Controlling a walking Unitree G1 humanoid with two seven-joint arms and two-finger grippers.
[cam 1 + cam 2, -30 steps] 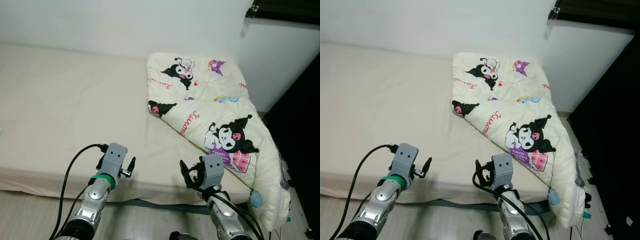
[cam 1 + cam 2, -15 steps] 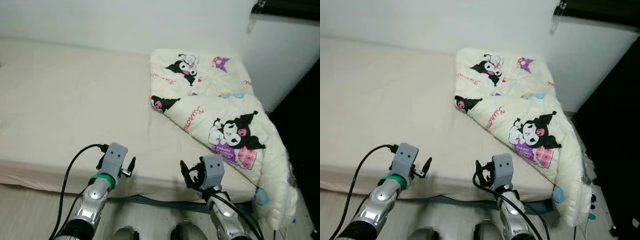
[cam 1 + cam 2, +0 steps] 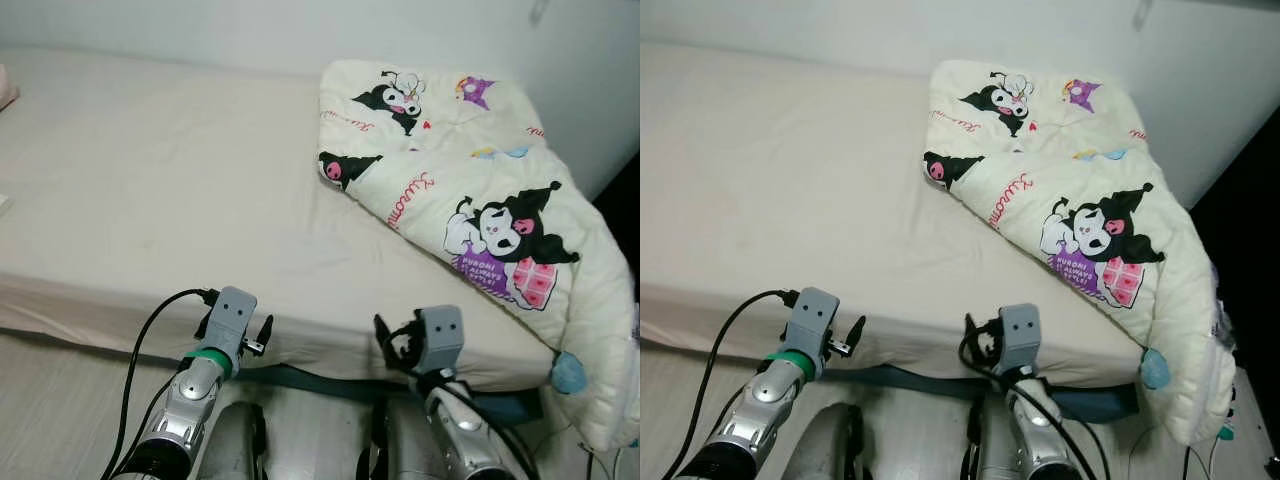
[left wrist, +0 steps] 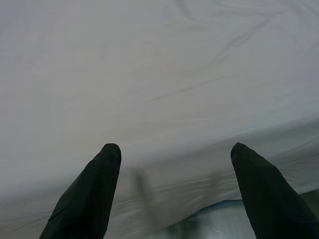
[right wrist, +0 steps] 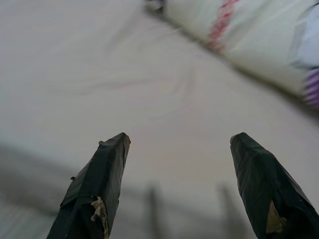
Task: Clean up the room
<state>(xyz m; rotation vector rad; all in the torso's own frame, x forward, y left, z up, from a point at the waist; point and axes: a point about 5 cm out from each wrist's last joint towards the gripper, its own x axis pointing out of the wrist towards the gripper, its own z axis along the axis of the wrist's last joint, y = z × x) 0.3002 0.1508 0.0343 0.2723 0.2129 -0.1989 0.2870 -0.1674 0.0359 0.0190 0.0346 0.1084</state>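
Bed [image 3: 150,200] with a cream fitted sheet, smooth apart from faint creases, spans most of the head views; its near edge runs across the lower part of the frame. On its right portion lies a folded cream comforter [image 3: 470,190] printed with black-and-white cartoon characters, pink script and a purple patch. The comforter's right side drapes over the bed's edge toward the floor. A teal-blue band [image 3: 310,382] shows beneath the mattress along the near edge. Pale wood-look floor [image 3: 60,400] lies below the bed.

Silver arms, black cables, green wrist band [image 3: 212,357]
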